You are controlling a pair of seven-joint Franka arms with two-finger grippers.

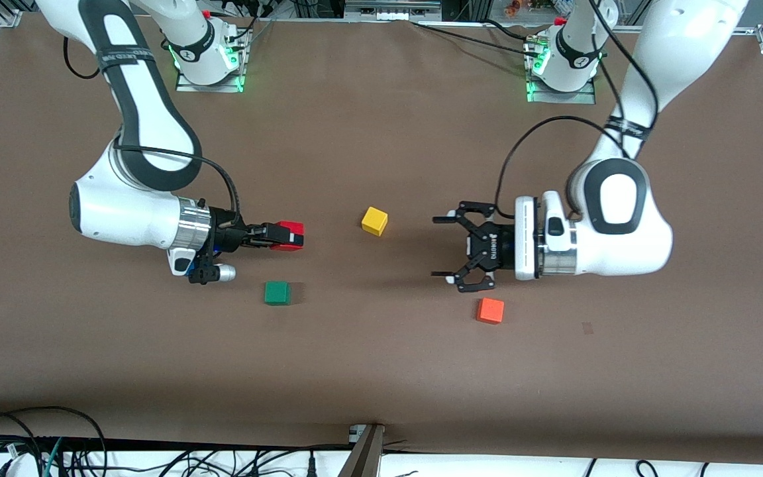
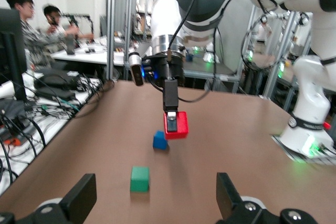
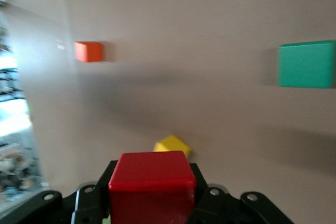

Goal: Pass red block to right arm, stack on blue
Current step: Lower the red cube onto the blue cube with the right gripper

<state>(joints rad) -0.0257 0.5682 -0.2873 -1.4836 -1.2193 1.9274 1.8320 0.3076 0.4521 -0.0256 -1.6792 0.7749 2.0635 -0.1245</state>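
Red block [image 1: 288,235], a matte bright cube, is sitting clamped in the right gripper [image 1: 275,236] left of centre, to the right of the blue cube [image 2: 160,140]. Left gripper [image 1: 449,250] is hanging spread, right of centre.

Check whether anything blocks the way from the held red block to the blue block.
Nothing visible does. The right gripper holds the red block in the air, the blue block sits uncovered on the table just beside it, and the green block lies apart.

Red block [image 1: 288,234] aloft in right hand [image 1: 274,237]; blue cube [image 2: 160,140] on table
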